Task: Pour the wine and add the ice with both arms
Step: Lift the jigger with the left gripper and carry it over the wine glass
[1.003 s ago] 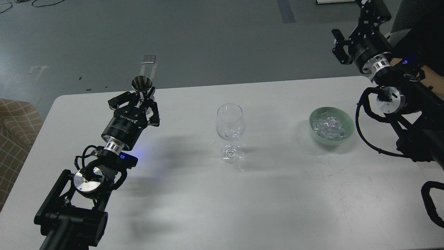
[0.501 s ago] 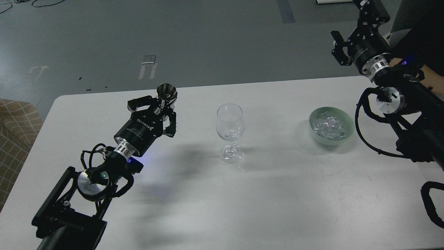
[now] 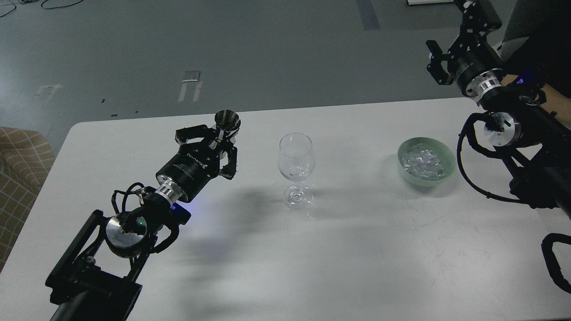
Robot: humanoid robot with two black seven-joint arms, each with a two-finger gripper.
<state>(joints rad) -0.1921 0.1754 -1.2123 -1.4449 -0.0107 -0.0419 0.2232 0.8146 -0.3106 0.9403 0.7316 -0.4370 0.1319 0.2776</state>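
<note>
A clear stemmed wine glass [image 3: 295,162] stands upright near the middle of the white table [image 3: 339,249]; its bowl looks empty. My left gripper [image 3: 218,141] is shut on the stem of a small metal measuring cup [image 3: 227,120], held above the table a little left of the glass, its mouth tilted toward me. The ice [image 3: 423,161] is a heap of clear chunks in a pale green bowl [image 3: 448,156] at the right. My right gripper [image 3: 436,61] is raised above the table's far right corner, behind the bowl, open and empty.
Grey floor lies beyond the table's far edge. A checked seat [image 3: 18,165] is at the left edge. A person's forearm [image 3: 555,96] shows behind my right arm. My right arm's cable loop [image 3: 468,174] hangs close to the bowl.
My left gripper has carried the metal cup to the right, toward the wine glass. My right gripper has stayed almost still above the far right corner.
</note>
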